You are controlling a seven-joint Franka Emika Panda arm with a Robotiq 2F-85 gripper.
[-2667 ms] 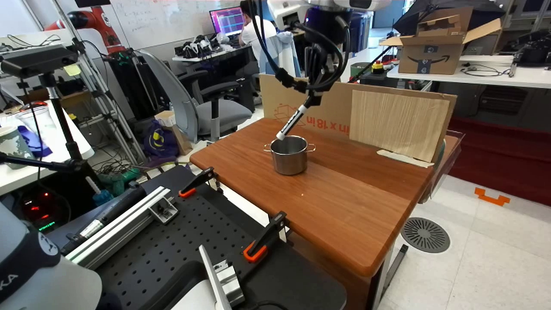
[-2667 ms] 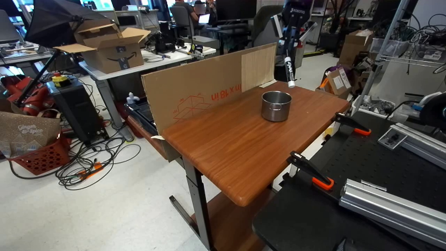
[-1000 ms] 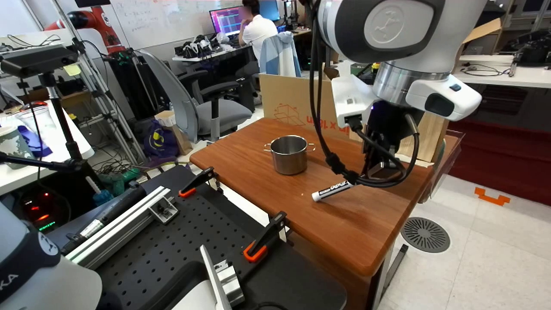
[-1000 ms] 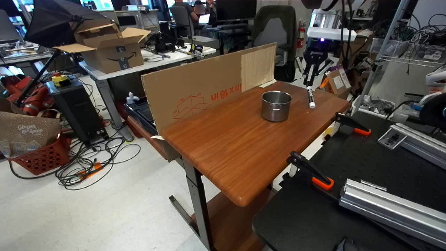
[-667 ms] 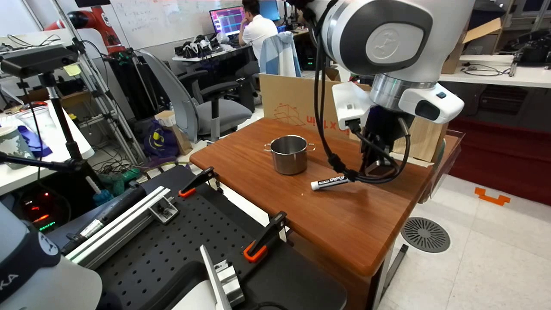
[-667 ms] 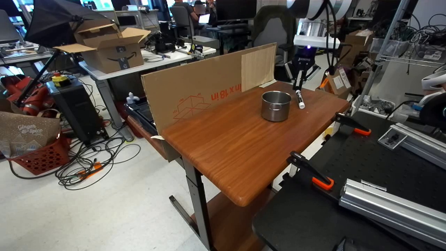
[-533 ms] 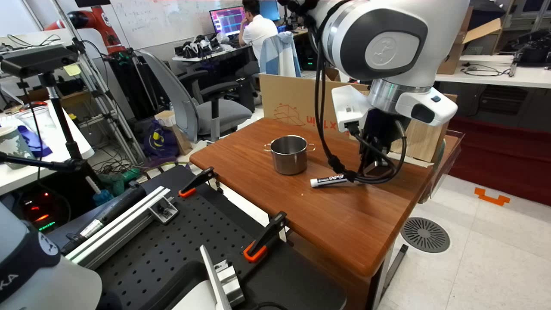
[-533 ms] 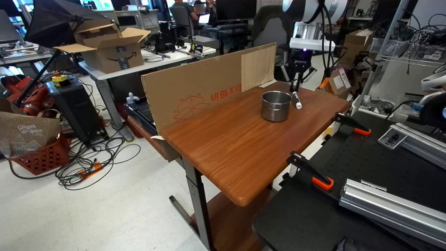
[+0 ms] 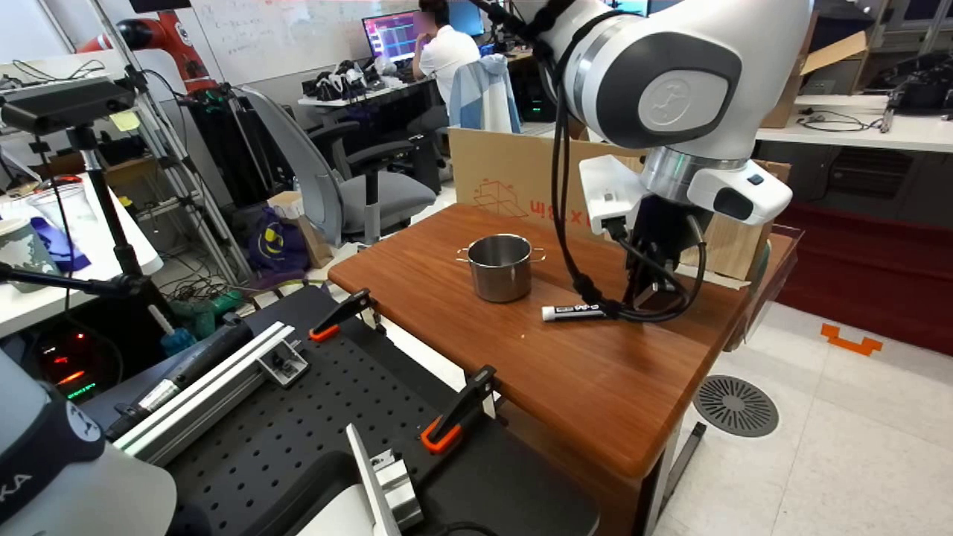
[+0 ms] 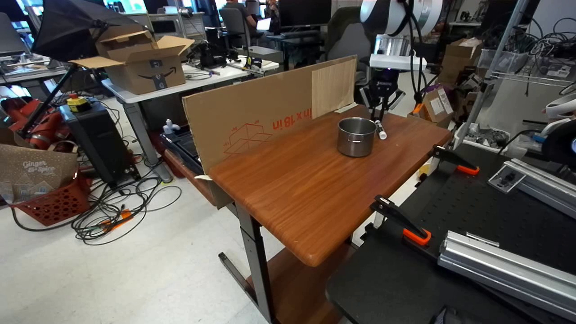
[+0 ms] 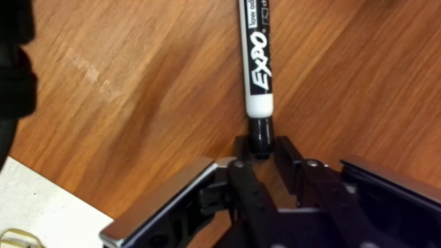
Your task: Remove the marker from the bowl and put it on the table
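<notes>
The marker (image 11: 260, 62) has a black and white body with a black end. It also shows in both exterior views (image 9: 572, 313) (image 10: 381, 130), outside the bowl, low over or touching the table (image 9: 595, 387) and nearly level; which I cannot tell. My gripper (image 11: 262, 146) is opening around the marker's black end, with a finger on each side. In an exterior view cables partly hide the gripper; its fingers show in an exterior view (image 10: 383, 114). The grey metal bowl (image 9: 501, 281) stands upright on the table beside the marker.
A cardboard sheet (image 10: 252, 121) stands along one long side of the table, with a pale wood board (image 10: 334, 87) against it. Orange-handled clamps (image 9: 460, 409) and a black perforated bench (image 9: 335, 417) are along the opposite side. Cables (image 9: 563, 186) hang from the arm.
The marker was tilted above the bowl. My gripper has carried it away from the bowl and down to the table's surface, and the marker has turned from tilted to nearly level.
</notes>
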